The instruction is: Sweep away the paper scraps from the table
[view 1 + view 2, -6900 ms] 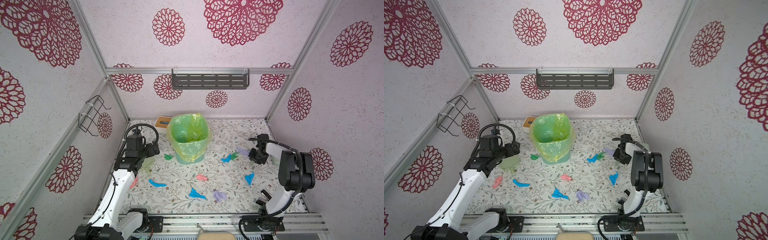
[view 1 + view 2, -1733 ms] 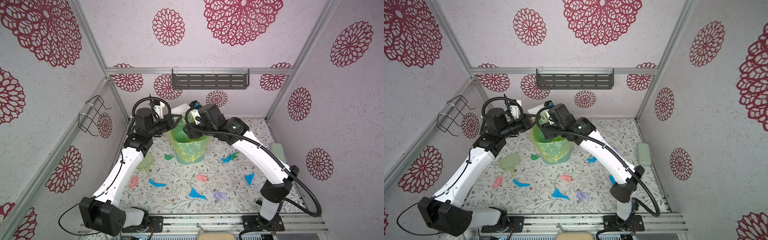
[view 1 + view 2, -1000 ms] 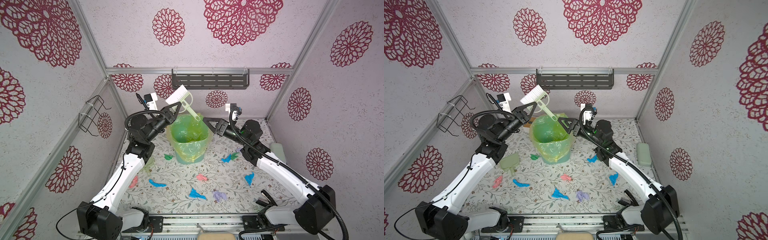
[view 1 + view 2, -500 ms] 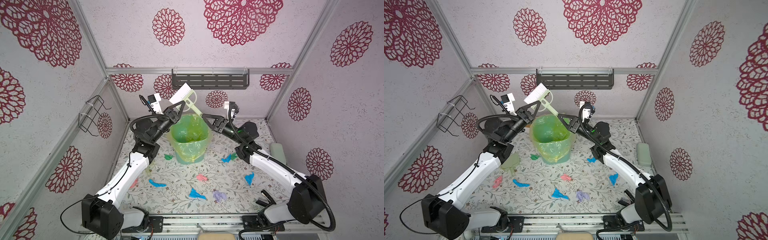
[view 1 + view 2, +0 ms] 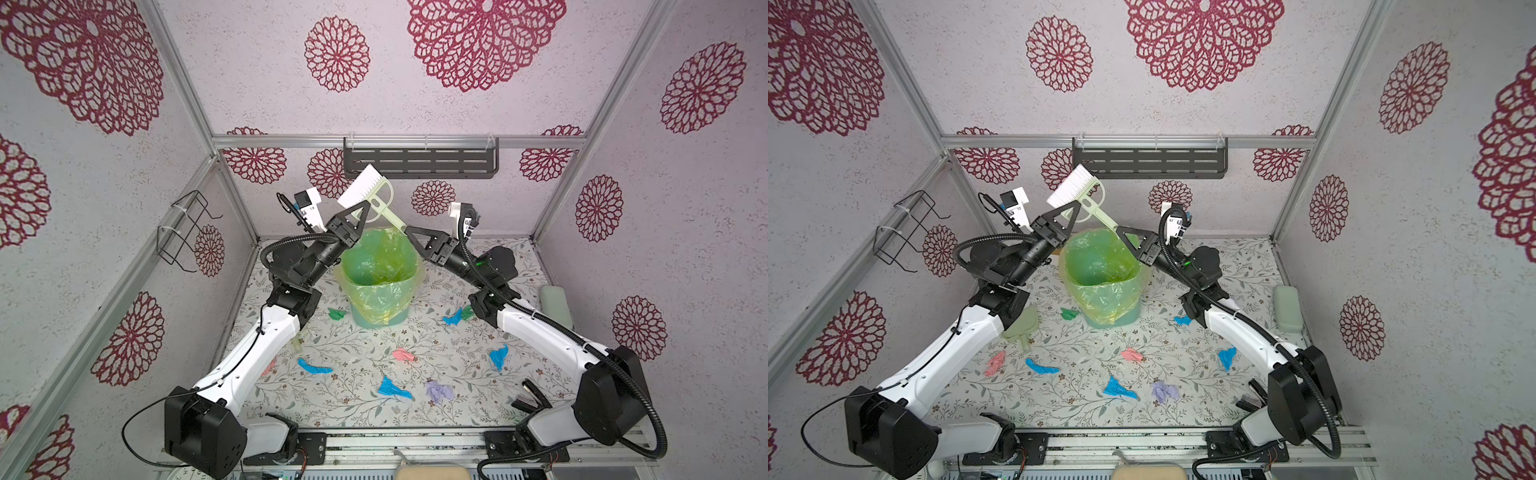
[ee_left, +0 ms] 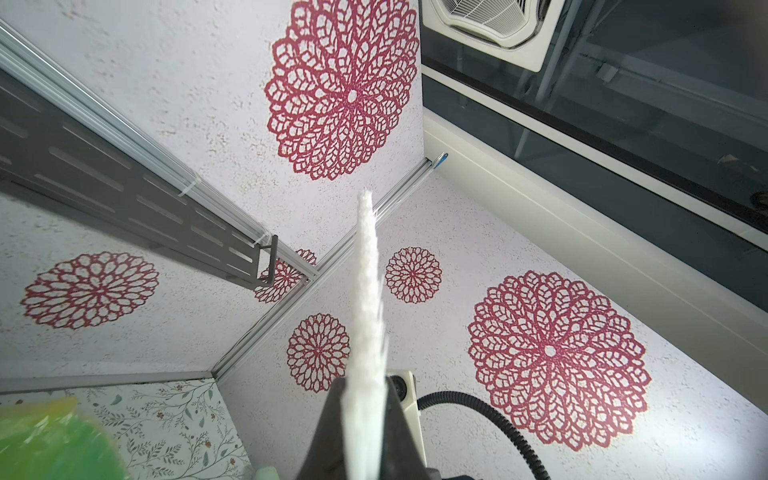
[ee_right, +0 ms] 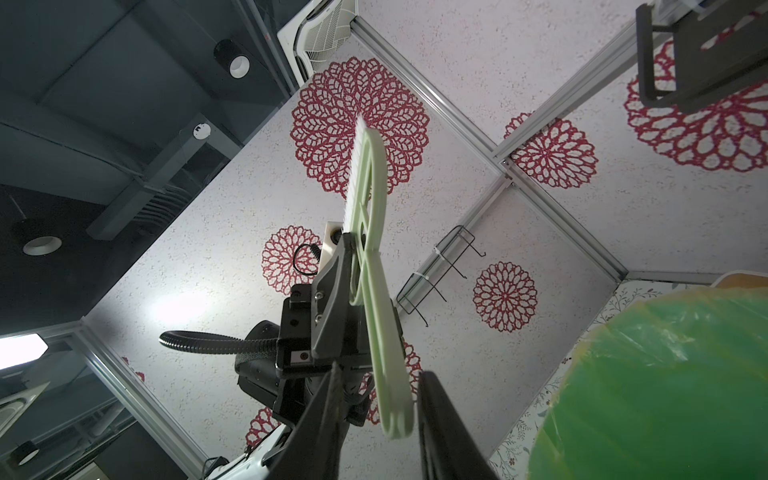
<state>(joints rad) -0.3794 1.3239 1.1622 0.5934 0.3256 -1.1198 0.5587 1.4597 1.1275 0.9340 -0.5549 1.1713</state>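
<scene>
A brush (image 5: 365, 191) with white bristles and a pale green handle hangs tilted above the bin. My left gripper (image 5: 357, 212) is shut on its head; in the left wrist view the bristles (image 6: 368, 311) stick out past the jaws. My right gripper (image 5: 409, 230) stands open around the handle's free end (image 7: 382, 332), with a gap at each finger. Several paper scraps lie on the table (image 5: 353, 399): green (image 5: 336, 313), blue (image 5: 313, 368), pink (image 5: 403, 355), lilac (image 5: 438, 390) and blue (image 5: 498, 357) ones among them.
The bin (image 5: 380, 274) with a yellow-green liner stands at the back middle, under both grippers. A pale green dustpan (image 5: 1021, 326) lies under the left arm. A pale green block (image 5: 555, 305) lies by the right wall. A black shelf (image 5: 419, 162) hangs on the back wall.
My right gripper has come in to the brush handle's end and is closing its jaws around it. The left gripper has shifted the brush slightly towards the middle.
</scene>
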